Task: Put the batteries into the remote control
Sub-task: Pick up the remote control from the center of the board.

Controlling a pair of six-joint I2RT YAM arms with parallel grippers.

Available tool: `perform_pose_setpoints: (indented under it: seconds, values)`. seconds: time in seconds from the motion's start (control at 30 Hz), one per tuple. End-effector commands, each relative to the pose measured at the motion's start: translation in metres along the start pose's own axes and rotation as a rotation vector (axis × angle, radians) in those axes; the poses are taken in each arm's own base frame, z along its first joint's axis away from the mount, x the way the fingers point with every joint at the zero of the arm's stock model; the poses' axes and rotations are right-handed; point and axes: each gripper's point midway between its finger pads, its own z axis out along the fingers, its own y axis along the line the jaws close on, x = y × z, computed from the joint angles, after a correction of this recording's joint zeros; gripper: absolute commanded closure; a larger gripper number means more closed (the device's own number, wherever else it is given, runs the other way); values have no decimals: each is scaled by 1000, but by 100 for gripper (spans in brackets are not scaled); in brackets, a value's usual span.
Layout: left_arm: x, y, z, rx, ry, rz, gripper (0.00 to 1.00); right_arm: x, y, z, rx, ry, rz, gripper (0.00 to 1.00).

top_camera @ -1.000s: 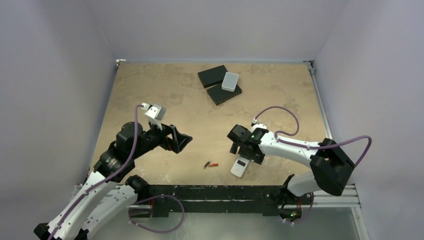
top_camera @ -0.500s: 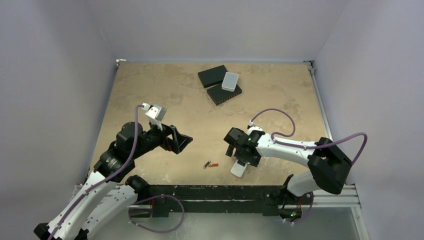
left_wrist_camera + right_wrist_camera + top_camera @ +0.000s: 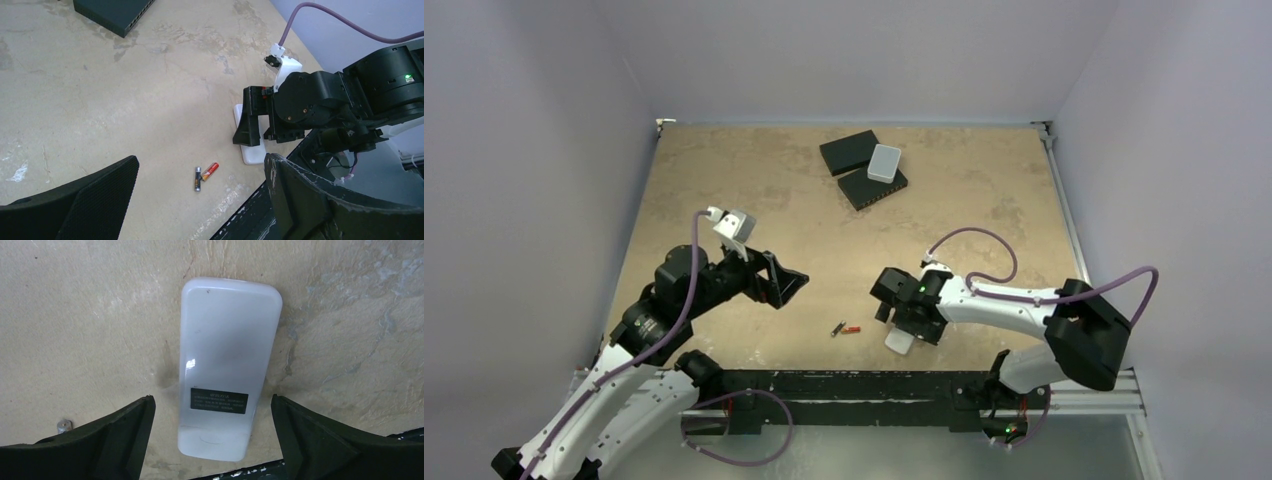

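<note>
two batteries lie close together on the table, one dark and one red-orange. they are near the front edge and a little to the left of the remote control, and nothing holds them.

what has changed in the last second is the right gripper. it has come forward and down from behind the remote control and now stands directly over it, so in the top view only the near end of the white handset shows. its fingers are spread wide, one at each long side of the handset, with a gap on both sides; they do not touch it yet. the remote control lies with the plain white back up. a dark rectangle is on that back, which looks to me like a label, and the battery cover seems to be closed.

the left gripper has not moved. it hangs over the table with its fingers also spread, looking toward the batteries.

i judge that the right gripper prepares to take or steady the remote control, so the loading itself is not begun.
</note>
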Motion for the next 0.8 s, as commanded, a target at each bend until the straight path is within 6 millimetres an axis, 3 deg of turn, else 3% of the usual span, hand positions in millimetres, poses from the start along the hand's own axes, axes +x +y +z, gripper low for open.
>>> perform_pose_setpoints:
  seconds: [0.0,0.77]
  values:
    - [-6,-5,0,27,-26,21,2,4,-10,-3,11,-1,66,5]
    - [-5,-6,-1,36,-26,23,2,11,-11,3,53,-12,78,16]
